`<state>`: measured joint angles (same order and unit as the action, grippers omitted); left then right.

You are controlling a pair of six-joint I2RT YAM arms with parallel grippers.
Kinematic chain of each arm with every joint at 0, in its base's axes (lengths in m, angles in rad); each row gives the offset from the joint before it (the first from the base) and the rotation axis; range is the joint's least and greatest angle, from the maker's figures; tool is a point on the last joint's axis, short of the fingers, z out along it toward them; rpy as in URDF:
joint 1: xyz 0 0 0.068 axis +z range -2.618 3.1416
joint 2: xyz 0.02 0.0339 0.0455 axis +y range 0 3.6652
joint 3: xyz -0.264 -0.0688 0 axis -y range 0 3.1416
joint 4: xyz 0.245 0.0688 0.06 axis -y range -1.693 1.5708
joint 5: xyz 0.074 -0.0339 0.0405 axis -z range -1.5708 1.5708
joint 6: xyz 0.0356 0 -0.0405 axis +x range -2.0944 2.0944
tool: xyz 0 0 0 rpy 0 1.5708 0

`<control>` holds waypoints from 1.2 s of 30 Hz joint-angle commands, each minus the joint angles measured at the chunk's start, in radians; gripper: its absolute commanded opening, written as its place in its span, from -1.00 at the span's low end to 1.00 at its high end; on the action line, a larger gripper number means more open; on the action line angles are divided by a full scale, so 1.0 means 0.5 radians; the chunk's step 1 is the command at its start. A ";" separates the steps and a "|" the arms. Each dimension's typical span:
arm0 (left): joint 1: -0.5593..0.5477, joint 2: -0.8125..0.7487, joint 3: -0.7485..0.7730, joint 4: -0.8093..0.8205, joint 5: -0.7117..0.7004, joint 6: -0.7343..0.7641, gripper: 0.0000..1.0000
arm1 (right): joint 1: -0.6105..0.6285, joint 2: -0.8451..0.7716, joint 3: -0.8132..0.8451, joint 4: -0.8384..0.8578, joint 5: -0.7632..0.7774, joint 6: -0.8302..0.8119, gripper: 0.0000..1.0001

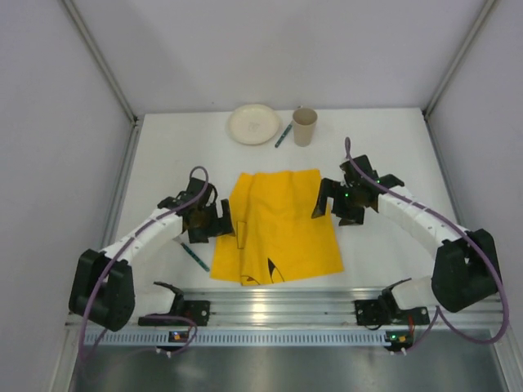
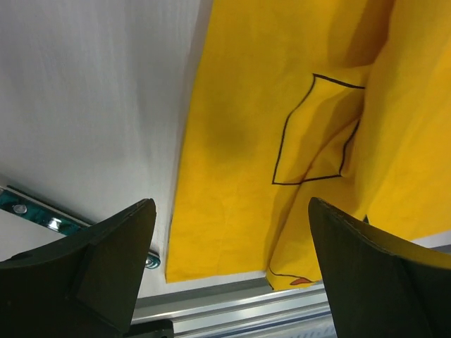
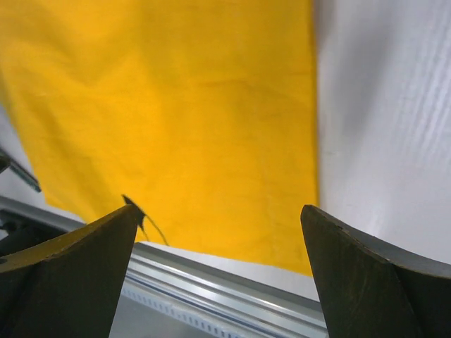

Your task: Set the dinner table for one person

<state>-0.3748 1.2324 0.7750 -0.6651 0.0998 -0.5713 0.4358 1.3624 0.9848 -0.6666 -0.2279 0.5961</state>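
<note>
The left end effector (image 2: 231, 211) is spread wide with nothing between its two dark fingers. Its wrist camera looks down between them on the left border of a yellow cloth (image 1: 278, 229), where the fabric is rumpled and a fold carries a thin black outline. From above, this end effector sits at the cloth's left edge, about halfway along; whether it touches the fabric I cannot tell.

The right end effector (image 3: 218, 211) is also wide apart and holds nothing. Its wrist camera shows the smoother right part of the cloth and its straight right edge, with bare white surface beside it. In the overhead view it sits at the cloth's right edge.

The cloth lies in the middle of the desk (image 1: 392, 147), a large plain white matte top that fills the floor of the enclosure. Its near edge lies close to the aluminium rail (image 1: 278, 306) that runs along the front, where both arms are mounted.

A slim teal-handled utensil (image 1: 194, 257) lies on the desk just left of the cloth's near left corner, under the left arm; its type is too small to make out.

At the far edge, well apart from the cloth, a pale round plate (image 1: 253, 124) lies flat and a tan cup (image 1: 305, 126) stands upright to its right. Between them rests a second teal-handled utensil (image 1: 283, 135), angled, close beside the cup.
</note>
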 commanded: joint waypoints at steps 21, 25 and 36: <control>-0.054 0.839 0.064 0.554 0.175 0.081 -0.82 | -0.154 0.745 -0.062 0.449 -0.075 -0.094 0.54; -0.054 0.876 0.073 0.560 0.184 0.078 -1.00 | -0.047 0.849 -0.015 0.468 -0.093 -0.054 -0.23; -0.008 0.837 0.269 0.293 -0.095 0.081 -1.00 | -0.310 0.650 -0.098 0.116 0.262 -0.302 -1.00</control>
<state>-0.3954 1.6394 0.8951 -0.4320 0.1921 -0.5491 0.3614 1.7222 0.9749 -0.4969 -0.2710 0.5278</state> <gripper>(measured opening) 0.026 0.014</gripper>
